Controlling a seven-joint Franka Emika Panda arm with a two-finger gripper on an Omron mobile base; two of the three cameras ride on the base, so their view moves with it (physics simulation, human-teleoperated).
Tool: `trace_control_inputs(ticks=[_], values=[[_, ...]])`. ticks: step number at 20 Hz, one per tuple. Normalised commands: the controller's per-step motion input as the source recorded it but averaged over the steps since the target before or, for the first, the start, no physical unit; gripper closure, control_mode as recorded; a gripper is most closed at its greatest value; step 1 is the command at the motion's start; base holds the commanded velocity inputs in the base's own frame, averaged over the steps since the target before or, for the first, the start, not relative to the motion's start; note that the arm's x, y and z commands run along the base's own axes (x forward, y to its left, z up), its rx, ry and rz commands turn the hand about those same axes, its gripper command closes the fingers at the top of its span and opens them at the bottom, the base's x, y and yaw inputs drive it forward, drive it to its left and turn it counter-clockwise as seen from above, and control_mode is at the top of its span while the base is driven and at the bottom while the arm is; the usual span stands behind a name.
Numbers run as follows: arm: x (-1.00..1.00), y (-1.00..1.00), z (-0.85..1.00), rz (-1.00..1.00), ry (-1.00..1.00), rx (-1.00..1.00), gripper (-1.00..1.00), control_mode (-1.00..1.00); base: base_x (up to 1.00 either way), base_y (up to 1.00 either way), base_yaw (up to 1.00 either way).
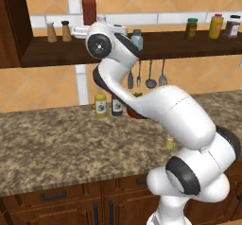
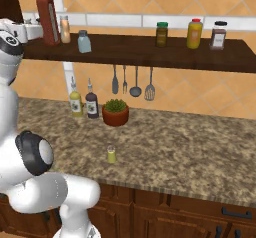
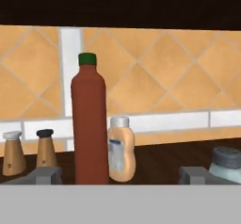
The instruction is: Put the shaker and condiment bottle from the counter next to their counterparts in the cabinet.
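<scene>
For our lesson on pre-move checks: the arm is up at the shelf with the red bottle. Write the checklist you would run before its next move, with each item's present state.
1. condiment bottle upright on the cabinet shelf: ok.
2. It stands right beside the peach-and-white bottle: ok.
3. end effector open, fingers either side of the bottle with gaps showing: ok.
4. Whether a finger touches the bottle's base: cannot tell, hidden at the hand view's bottom edge.
5. shaker moved up to the pale blue-grey shaker: not ok, it stands on the counter.
6. Two brown shakers well to the side of the end effector: not ok, the dark-topped one is right behind the left finger.
</scene>
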Motion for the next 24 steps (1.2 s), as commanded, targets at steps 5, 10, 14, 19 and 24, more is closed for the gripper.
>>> trace_control_inputs(ticks=[5,10,14,19,24], values=[[-0.82,-1.0,0.0,0.08,-0.05,-0.06,-1.0,-1.0,0.0,0.0,0.0],[-0.99,-1.0,0.0,0.09,-0.01,-0.11,-1.0,-1.0,0.0,0.0,0.0],[-0.95,-1.0,0.0,0.12,0.0,-0.16,-1.0,-1.0,0.0,0.0,0.0],[-0.71,-1.0,-0.01,0.12,0.04,-0.3,-1.0,-1.0,0.0,0.0,0.0],[-0.76,-1.0,-0.39,0.03,0.03,-0.35,-1.0,-1.0,0.0,0.0,0.0]])
